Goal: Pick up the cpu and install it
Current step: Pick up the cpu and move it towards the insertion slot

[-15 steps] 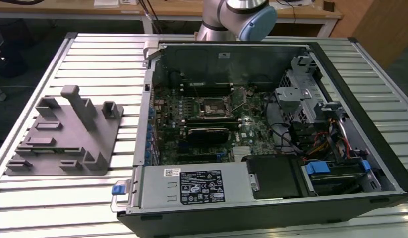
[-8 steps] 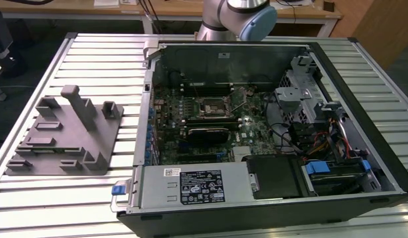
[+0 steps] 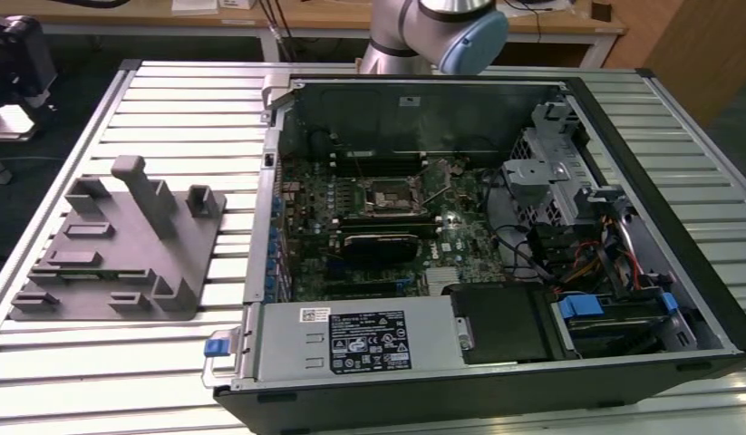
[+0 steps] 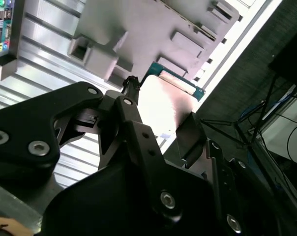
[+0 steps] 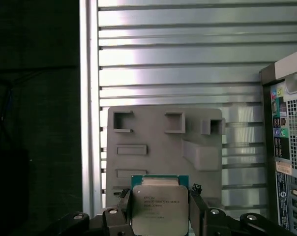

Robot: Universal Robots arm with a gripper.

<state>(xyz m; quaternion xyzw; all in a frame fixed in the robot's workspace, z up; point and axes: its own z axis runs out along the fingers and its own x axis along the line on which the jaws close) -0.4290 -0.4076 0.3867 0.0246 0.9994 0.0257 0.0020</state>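
Note:
In the first wrist view the cpu (image 5: 158, 209), a flat square chip with a silvery top and a green rim, sits between two dark fingers (image 5: 125, 206). My gripper (image 5: 159, 199) is shut on it, one finger on each side edge. It hangs above the grey tray (image 5: 163, 142), which lies on the slatted table. In the second wrist view the cpu (image 4: 163, 101) shines pale between the black fingers (image 4: 133, 118) of the gripper (image 4: 161, 125), with the tray (image 4: 138, 29) beyond it. The dark square socket (image 3: 387, 195) lies on the motherboard inside the open computer case (image 3: 663, 299).
The grey tray (image 3: 119, 245) with raised blocks lies at the exterior view's left, beside the case. The arm's base (image 3: 433, 32) stands behind the case. The case's rear panel (image 5: 286, 147) shows in the first wrist view. A power supply (image 3: 348, 340) and drive bays (image 3: 603, 313) crowd the case's near side.

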